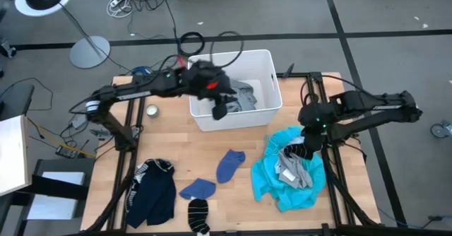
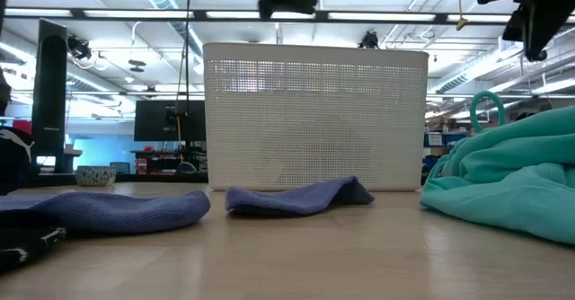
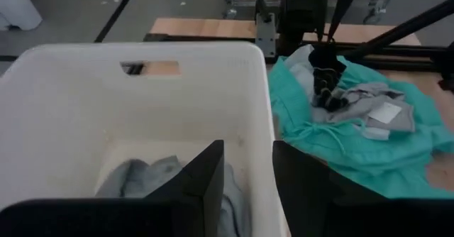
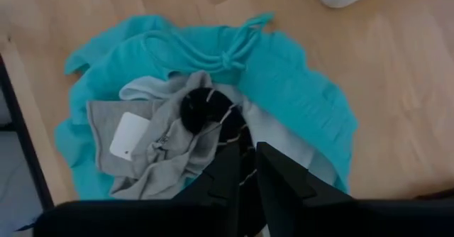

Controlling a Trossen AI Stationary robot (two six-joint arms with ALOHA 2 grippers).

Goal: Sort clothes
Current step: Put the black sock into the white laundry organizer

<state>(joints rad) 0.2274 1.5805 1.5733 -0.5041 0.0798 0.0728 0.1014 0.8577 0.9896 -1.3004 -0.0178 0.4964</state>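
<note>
The white bin [image 1: 233,87] stands at the table's far middle with a grey garment [image 3: 142,180] inside. My left gripper [image 3: 248,180] hangs open and empty over the bin. The turquoise shorts lie at the right with a grey garment [image 4: 163,145] on top of them. My right gripper [image 4: 246,169] is just above that pile, shut on a black-and-white striped sock [image 4: 206,113]. A navy white-striped garment [image 1: 155,186], two small blue pieces [image 1: 229,165] [image 1: 198,189] and another striped sock [image 1: 199,215] lie at the near left. My right gripper pinches the striped sock's upper end [image 4: 245,155] between its two fingers, coming from above and pointing down. The sock hangs short below the fingers [image 3: 326,98]. Its lower, bunched end [image 4: 202,109] rests on the grey garment over the turquoise shorts.
A small round tin [image 1: 151,110] stands left of the bin. The arms' frame rails [image 1: 311,87] run along both table sides. Bare wood shows between the blue pieces and the turquoise shorts [image 1: 247,193].
</note>
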